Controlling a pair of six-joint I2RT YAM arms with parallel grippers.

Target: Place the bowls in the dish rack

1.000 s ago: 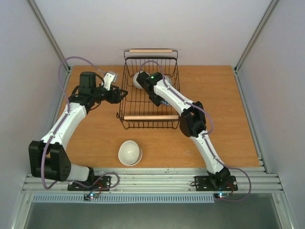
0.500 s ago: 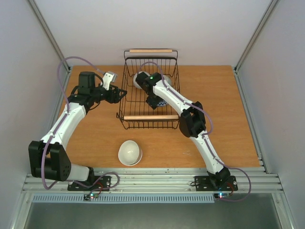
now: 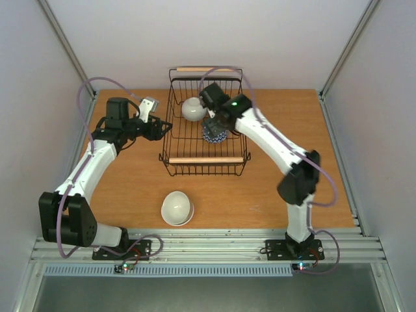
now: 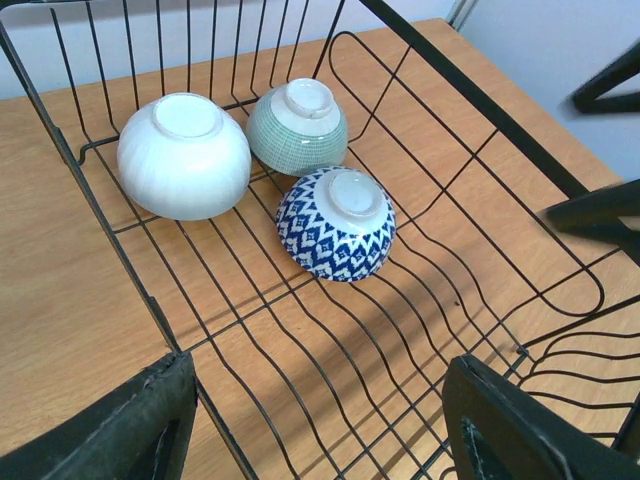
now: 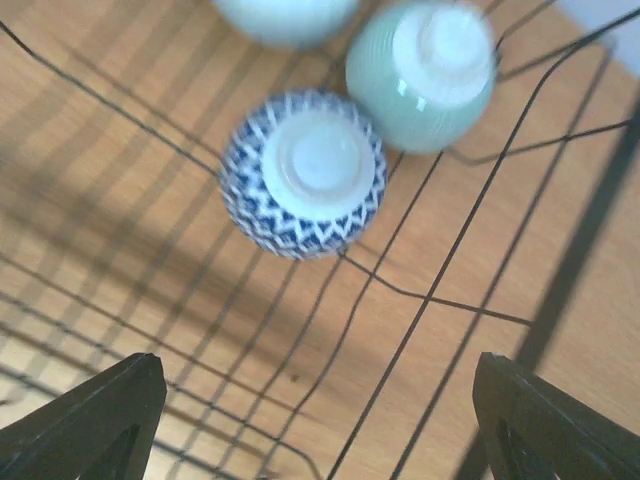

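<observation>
The blue-and-white zigzag-patterned ceramic bowl (image 3: pixel 214 134) now sits free on the wire floor of the rectangular black wire dish rack with 2 pale wooden handles (image 3: pixel 204 160). It is upside down, foot ring facing up. A second ago the right arm (image 3: pixel 273 142) lay low across the rack with its end over that spot. It has since lifted and swung toward the upper middle of the overhead view, and the right jaws have spread wide. In the right wrist view they stand at the 2 bottom corners with only wire and wood between them, and the bowl is well clear of them. So I'd call that bowl delivered.

It has joined 2 others, also upturned: a ribbed white ceramic bowl (image 4: pixel 185 155) and a pale green finely lined ceramic bowl (image 4: pixel 297 125). They sit side by side at the upper left of the left wrist view, with the blue one just beside them. That makes 3 in the rack.

Only 2 plain cream-white bowls remain on the wooden desk (image 3: pixel 117 195), stacked one in the other. They are at the lower centre of the overhead view, right way up, well apart from the rack. I'd judge the upper one the next to fetch.

The left arm (image 3: pixel 91 162) has not moved. The left jaws stand open at the rack's left rim, gripping nothing I can see.
</observation>
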